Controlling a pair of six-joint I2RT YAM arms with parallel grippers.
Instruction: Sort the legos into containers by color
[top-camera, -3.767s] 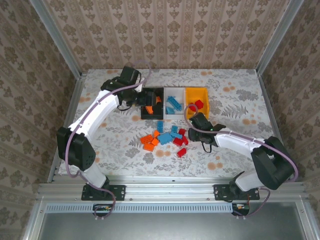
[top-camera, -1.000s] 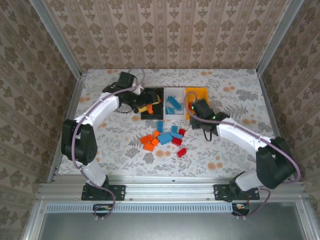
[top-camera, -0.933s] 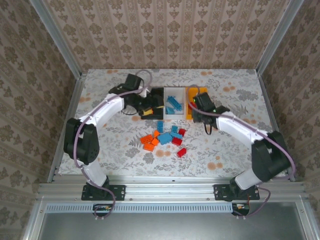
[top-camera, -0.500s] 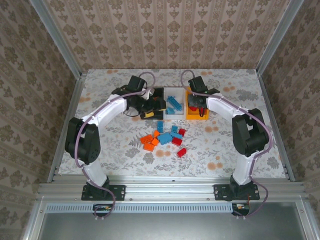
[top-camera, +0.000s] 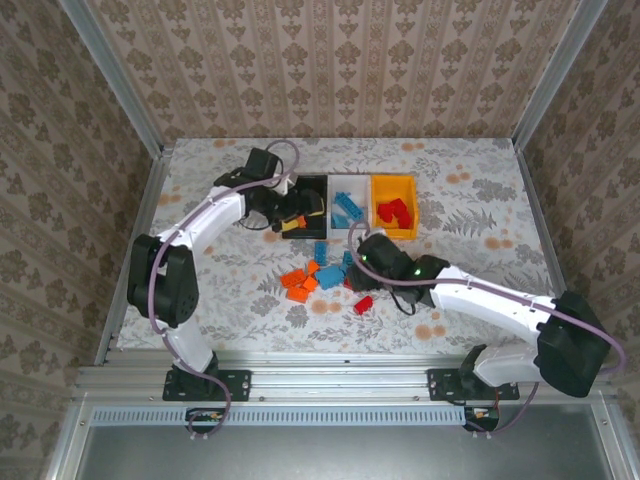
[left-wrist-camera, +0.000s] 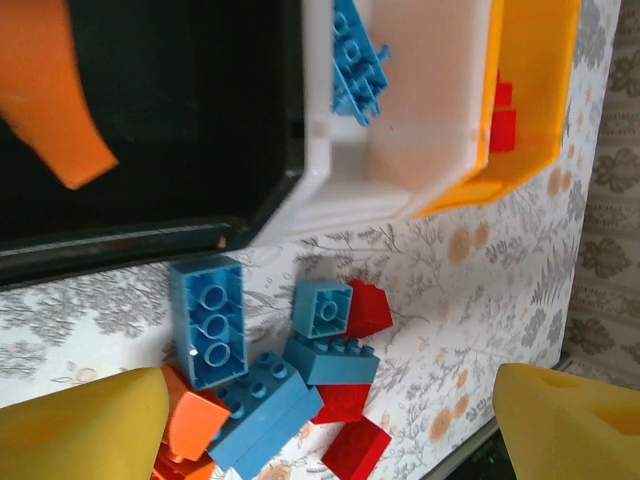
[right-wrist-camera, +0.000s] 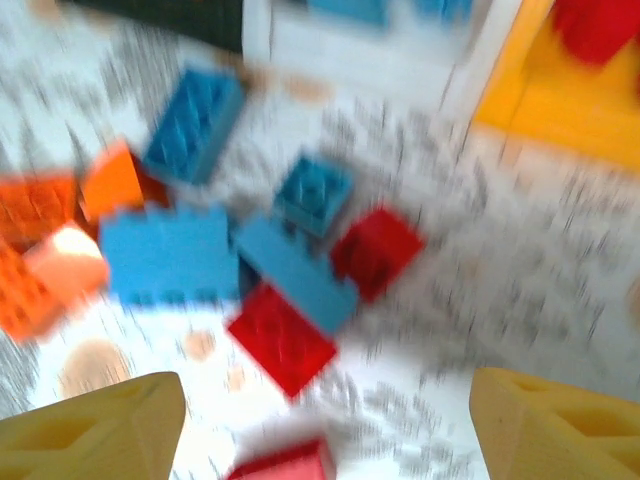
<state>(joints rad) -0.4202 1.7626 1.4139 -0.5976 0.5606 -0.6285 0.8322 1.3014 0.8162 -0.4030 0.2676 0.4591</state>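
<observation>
Red brick (right-wrist-camera: 280, 338) lies just ahead of the right gripper (right-wrist-camera: 325, 400), whose jaws are spread wide and empty above the loose legos (top-camera: 325, 278), on the near side of the containers. It sits cornerwise to the jaw line, so a wrist turn looks needed, though the wrist view is blurred. Left gripper (top-camera: 292, 215), also spread and empty, hovers over the black bin (top-camera: 305, 234), so the right arm is nearer, with the yellow bin (top-camera: 394, 237) on its side.

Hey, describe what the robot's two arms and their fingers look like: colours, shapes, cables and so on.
The left arm and the right arm both have smooth white shells with black joints and black bases. A thin purplish-grey cable runs loosely along each arm. The left fingers and right fingers are yellow, blocky and wedge-shaped.
</observation>
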